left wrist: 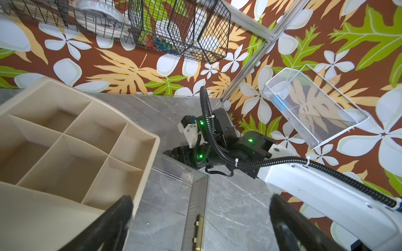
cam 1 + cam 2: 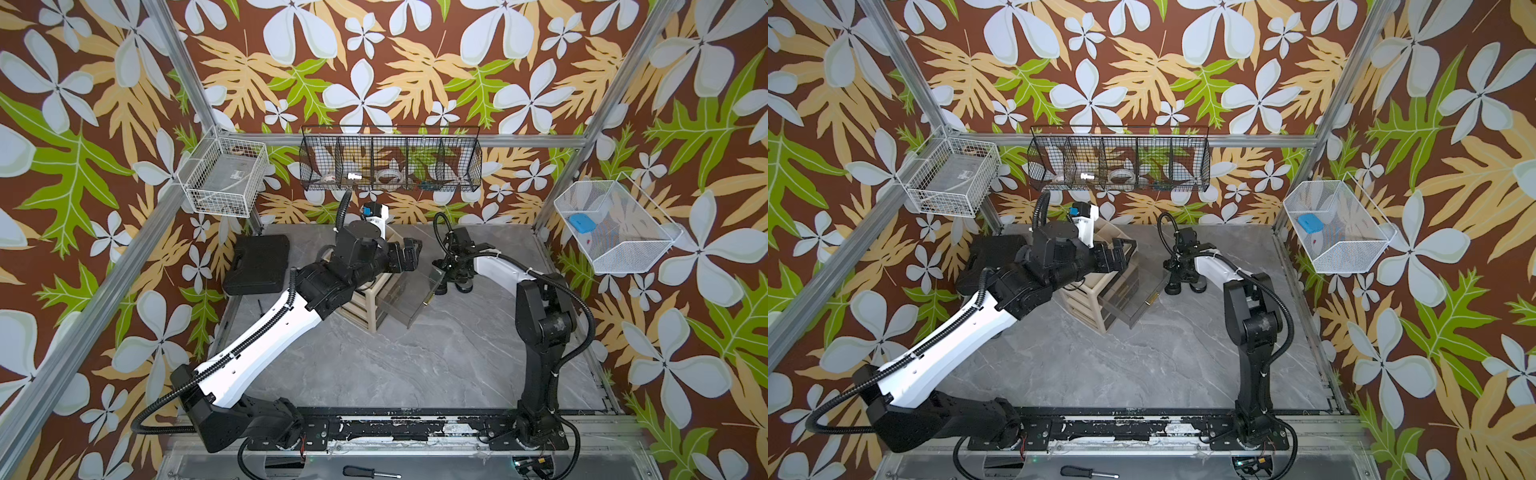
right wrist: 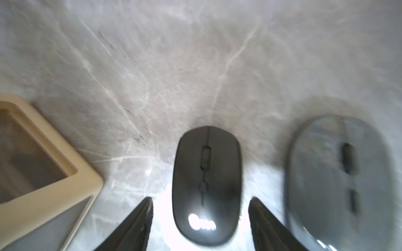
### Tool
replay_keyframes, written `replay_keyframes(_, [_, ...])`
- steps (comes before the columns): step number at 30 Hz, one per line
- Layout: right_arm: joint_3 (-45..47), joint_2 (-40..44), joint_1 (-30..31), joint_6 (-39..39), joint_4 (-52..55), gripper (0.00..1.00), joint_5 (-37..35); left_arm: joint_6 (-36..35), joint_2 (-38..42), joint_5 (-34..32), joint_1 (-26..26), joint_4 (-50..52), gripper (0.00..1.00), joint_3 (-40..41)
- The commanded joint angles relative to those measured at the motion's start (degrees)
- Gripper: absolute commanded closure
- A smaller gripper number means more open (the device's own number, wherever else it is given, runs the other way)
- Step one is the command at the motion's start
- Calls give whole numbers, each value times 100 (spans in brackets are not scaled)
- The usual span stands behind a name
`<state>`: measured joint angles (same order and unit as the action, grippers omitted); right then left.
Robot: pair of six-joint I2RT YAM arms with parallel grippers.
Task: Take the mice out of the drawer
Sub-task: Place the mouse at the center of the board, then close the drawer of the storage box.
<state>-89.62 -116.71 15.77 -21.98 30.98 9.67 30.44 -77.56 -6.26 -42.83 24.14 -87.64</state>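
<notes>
The right end effector (image 3: 200, 198) hangs released, its tapered black fingers (image 3: 139, 223) either side of the matte grey mouse (image 3: 206, 184) without touching it. That smooth oval lies flat on the veined, marble-look bench (image 3: 174, 65), just beside the glossier silver mouse (image 3: 339, 184). The left end effector (image 1: 201, 196) gapes wide above the clear acrylic drawer (image 1: 195, 195), which juts from a beige plastic organiser (image 1: 143, 134).
</notes>
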Motion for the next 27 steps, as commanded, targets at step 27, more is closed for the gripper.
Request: replay_keyframes(27, [2159,3111,492,-776,-512,40,493,1019,1939,-420,1229,-87,22,2468])
